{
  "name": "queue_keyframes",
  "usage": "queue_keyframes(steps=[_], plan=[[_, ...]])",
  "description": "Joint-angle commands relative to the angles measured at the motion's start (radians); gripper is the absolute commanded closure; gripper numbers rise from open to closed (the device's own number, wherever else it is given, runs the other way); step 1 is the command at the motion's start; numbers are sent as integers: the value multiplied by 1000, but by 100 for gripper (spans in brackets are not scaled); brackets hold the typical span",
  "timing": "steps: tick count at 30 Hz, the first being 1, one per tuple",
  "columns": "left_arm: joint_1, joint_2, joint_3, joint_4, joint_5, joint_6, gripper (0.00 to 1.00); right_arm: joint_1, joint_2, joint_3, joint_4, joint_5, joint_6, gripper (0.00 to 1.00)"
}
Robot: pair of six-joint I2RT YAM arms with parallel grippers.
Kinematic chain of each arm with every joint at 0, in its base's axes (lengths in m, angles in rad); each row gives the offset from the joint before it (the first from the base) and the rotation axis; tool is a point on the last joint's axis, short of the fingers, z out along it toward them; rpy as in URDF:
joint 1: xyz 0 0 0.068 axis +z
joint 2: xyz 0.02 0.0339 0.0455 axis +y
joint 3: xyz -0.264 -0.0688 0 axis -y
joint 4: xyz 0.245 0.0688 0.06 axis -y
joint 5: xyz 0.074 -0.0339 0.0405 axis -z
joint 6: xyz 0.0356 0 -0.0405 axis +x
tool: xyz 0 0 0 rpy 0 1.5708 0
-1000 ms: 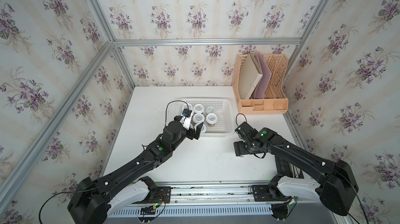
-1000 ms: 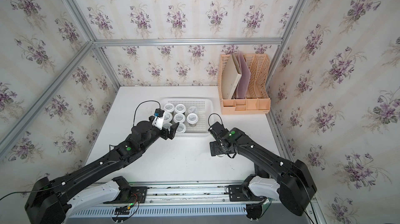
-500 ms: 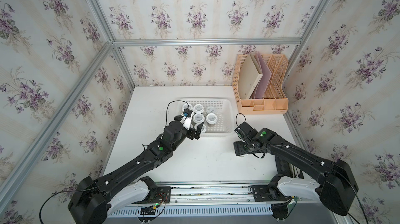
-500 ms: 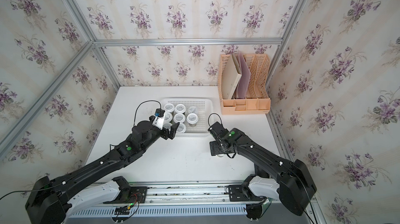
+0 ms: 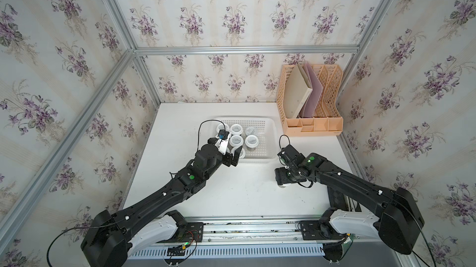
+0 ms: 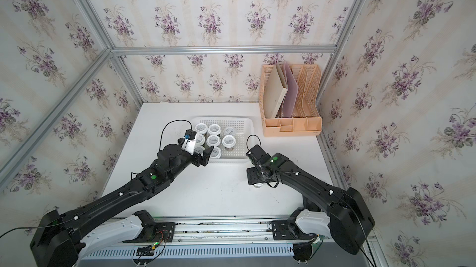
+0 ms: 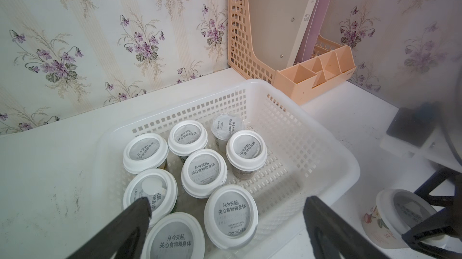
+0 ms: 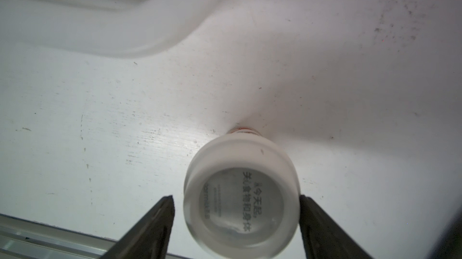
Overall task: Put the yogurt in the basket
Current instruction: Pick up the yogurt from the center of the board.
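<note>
While the right gripper [image 8: 236,198] straddles the lone yogurt cup [image 8: 241,192] standing upright on the bench [image 8: 100,120], just off the near right corner of the basket [image 7: 295,132], its jaws are parted: one finger sits a slight gap from the white lid, the other at the lid's edge, contact unclear. From above, the right gripper hides most of that cup. Eight more cups [image 7: 203,172] stand upright inside the basket, crowded toward its left side. Above the nearest of them hangs the left gripper [image 7: 227,201], spread wide and empty, well apart from the cup outside.
</note>
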Motion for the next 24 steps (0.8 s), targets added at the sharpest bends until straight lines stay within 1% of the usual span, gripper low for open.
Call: queue_keyframes(steps=[1, 6, 13, 24], plan=[[-1, 1, 8, 10, -7, 8, 1, 21, 21, 7, 40, -42, 3, 18], [-1, 2, 8, 10, -9, 8, 1, 48, 52, 31, 32, -9, 11, 17], [-3, 7, 10, 8, -10, 9, 1, 51, 19, 52, 0, 33, 13, 17], [-2, 5, 9, 8, -12, 11, 1, 55, 24, 67, 18, 10, 3, 16]])
